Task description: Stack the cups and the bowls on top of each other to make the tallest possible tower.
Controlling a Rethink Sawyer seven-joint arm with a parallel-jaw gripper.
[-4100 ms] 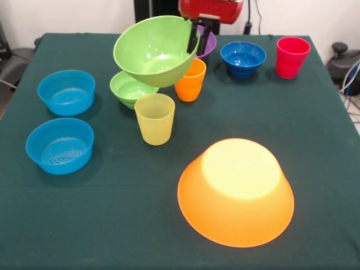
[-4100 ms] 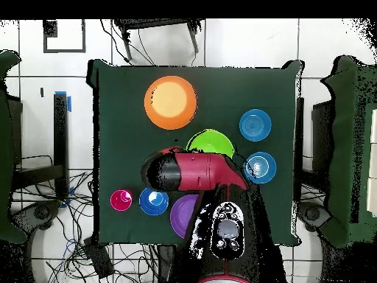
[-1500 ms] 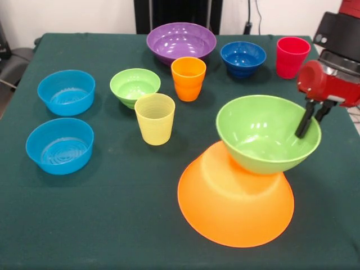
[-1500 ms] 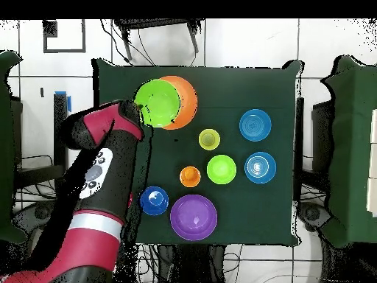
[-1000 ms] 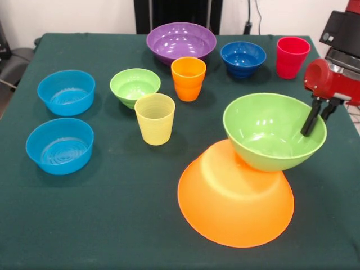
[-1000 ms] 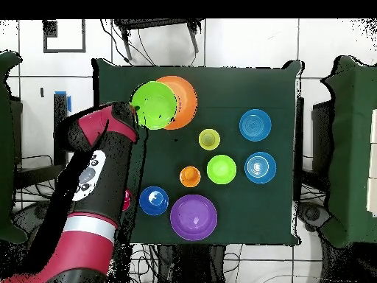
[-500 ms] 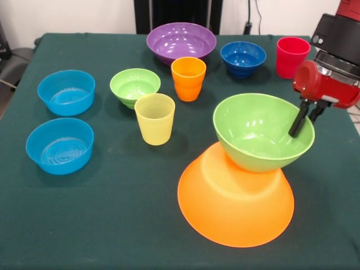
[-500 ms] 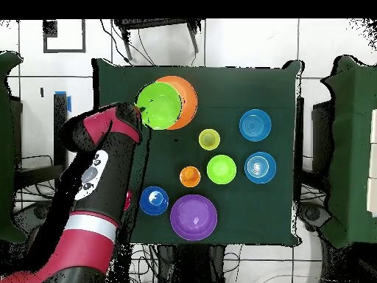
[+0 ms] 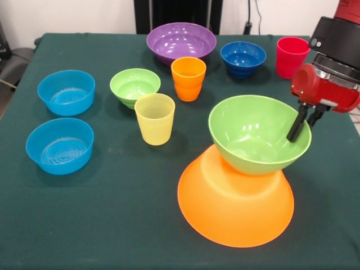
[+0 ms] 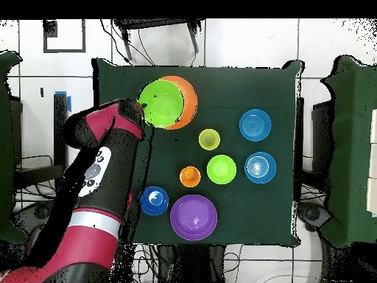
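The gripper (image 9: 300,125), fingers clamped on the rim of the large green bowl (image 9: 256,138), holds it upright over the inverted huge orange bowl (image 9: 236,202), offset toward one side. Farther across the table (image 9: 112,225) stand the yellow cup (image 9: 154,118), orange cup (image 9: 188,79), red cup (image 9: 292,57) and purple bowl (image 9: 181,40).

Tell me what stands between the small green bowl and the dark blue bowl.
The orange cup stands between the small green bowl and the dark blue bowl; the front view shows it.
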